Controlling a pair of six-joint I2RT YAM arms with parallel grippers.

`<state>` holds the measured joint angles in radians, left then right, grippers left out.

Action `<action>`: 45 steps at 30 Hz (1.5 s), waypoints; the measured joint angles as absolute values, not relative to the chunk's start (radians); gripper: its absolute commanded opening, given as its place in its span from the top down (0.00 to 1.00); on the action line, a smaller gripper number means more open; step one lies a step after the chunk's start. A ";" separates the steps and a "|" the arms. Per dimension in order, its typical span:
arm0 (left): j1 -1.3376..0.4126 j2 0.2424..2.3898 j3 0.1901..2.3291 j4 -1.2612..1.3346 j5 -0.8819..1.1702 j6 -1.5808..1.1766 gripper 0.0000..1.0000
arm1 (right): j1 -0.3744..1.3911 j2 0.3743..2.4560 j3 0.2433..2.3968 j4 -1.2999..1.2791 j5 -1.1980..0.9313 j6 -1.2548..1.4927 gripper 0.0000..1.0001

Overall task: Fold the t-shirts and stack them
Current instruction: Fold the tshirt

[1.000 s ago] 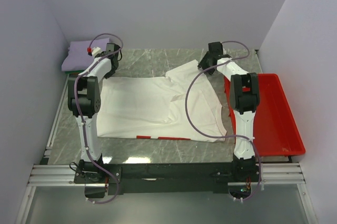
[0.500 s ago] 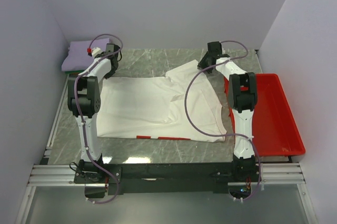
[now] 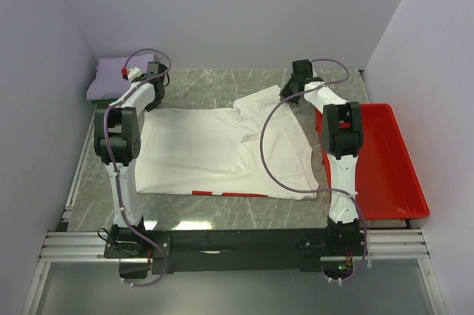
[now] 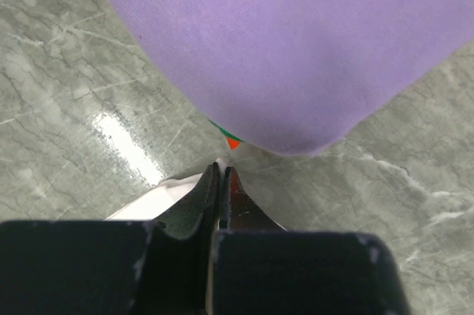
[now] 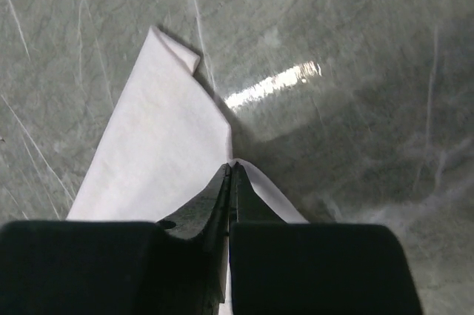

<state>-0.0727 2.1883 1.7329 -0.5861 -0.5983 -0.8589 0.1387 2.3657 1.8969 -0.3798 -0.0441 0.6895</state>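
You can read no writing: only slivers of the red print show at the white t-shirt's 6 o'clock hem. Your left gripper pinches its 10 o'clock corner, beside the lavender t-shirt. Your right gripper is clamped on the 1 o'clock corner.

Bright, even light falls from above in the top view, leaving only faint, short shadows and a pale glare patch on the bench at lower centre. Each of the 2 wrist views carries 1 white glare streak on the marble. In the right wrist view the white t-shirt throws a soft dark shadow along its right edge. The black fingers at the bottom edge look slightly soft.
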 measured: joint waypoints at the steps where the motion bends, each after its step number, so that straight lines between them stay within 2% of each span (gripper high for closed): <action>1: -0.071 2.188 1.730 -0.585 -0.598 -0.858 0.99 | 0.138 2.355 1.882 -0.380 -0.044 0.689 1.00; 30: -0.047 2.082 1.649 -0.561 -0.564 -0.855 0.99 | 0.097 1.793 1.275 -0.251 -0.039 0.682 1.00; 45: -0.032 1.912 1.457 -0.550 -0.553 -0.910 0.99 | 0.092 1.488 0.974 -0.185 -0.081 0.721 1.00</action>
